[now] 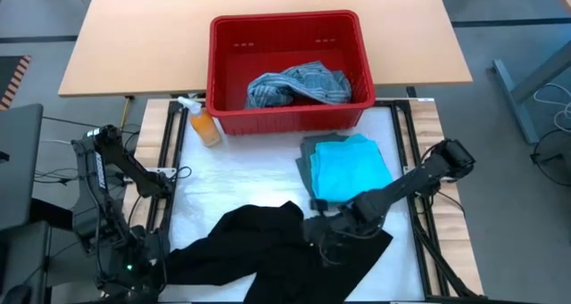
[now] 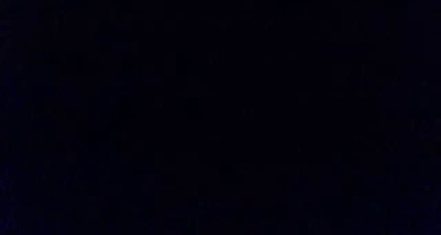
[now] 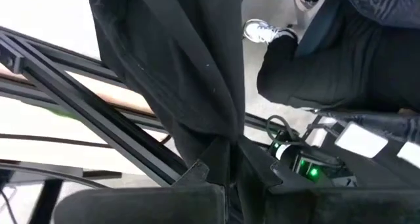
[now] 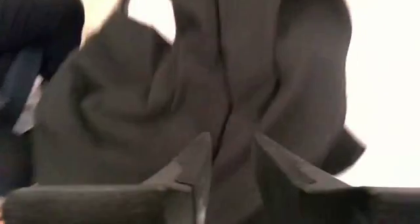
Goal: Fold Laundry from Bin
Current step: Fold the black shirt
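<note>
**Shirt held at one end, and it could slip**

Cloth comes first here: the black shirt (image 1: pixel 268 246) lies crumpled on the near part of the white table (image 1: pixel 232 175), spread between both arms. The left gripper (image 3: pixel 223 178) is at the near left corner, and its fingers are pinched on a fold of the black shirt that hangs past the table frame. The right gripper (image 4: pixel 230 158) sits at the shirt's right end, fingers partly open over another fold.

The turquoise shirt (image 1: pixel 350 168) is folded on the grey-green one (image 1: pixel 310 152), just beside the right arm. The blue-grey shirt (image 1: pixel 299 83) waits in the red bin (image 1: pixel 223 81). An orange spray bottle (image 1: pixel 203 126) stands by the bin.

If the left arm pulls too hard, a thin fold may slide out. If the right arm swings back, it may bump the folded pile and mess it up. The shirt may also snag on the frame.

The low view is all dark.
</note>
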Controlling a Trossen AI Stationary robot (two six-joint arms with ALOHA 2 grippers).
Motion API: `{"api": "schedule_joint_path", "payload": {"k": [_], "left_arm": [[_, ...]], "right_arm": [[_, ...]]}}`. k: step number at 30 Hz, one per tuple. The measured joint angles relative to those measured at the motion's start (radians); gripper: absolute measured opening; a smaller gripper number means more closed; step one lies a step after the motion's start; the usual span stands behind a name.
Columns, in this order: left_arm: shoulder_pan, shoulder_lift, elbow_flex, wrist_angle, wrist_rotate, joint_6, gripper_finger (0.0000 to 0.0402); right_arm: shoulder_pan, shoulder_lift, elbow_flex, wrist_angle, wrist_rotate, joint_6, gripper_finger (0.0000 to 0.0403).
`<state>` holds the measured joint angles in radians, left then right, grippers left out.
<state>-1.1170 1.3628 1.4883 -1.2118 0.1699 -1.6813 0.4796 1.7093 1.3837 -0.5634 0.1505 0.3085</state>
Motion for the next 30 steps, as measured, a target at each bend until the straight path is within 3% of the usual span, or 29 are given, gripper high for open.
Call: {"api": "schedule_joint_path", "payload": {"k": [4, 8, 15, 18, 25, 30], "left_arm": [[0.001, 0.000, 0.000, 0.002, -0.002, -0.011, 0.0000], [-0.007, -0.001, 0.000, 0.006, -0.013, -0.042, 0.0000], [-0.023, -0.001, 0.000, 0.004, -0.028, -0.059, 0.0000], [-0.023, -0.001, 0.000, -0.008, -0.039, -0.056, 0.0000], [-0.023, -0.001, 0.000, -0.008, -0.079, -0.029, 0.0000], [-0.023, -0.001, 0.000, -0.008, -0.079, -0.019, 0.0000]], "right_arm": [[-0.083, 0.073, 0.001, 0.224, 0.115, -0.111, 0.0168], [-0.187, 0.204, 0.000, 0.422, 0.123, -0.196, 0.0187], [-0.290, 0.404, 0.041, 0.697, -0.039, -0.257, 0.0185], [-0.324, 0.471, 0.094, 0.726, -0.125, -0.261, 0.0186], [-0.353, 0.589, 0.245, 0.679, -0.129, -0.314, 0.0185], [-0.352, 0.632, 0.320, 0.554, -0.150, -0.367, 0.0185]]}}
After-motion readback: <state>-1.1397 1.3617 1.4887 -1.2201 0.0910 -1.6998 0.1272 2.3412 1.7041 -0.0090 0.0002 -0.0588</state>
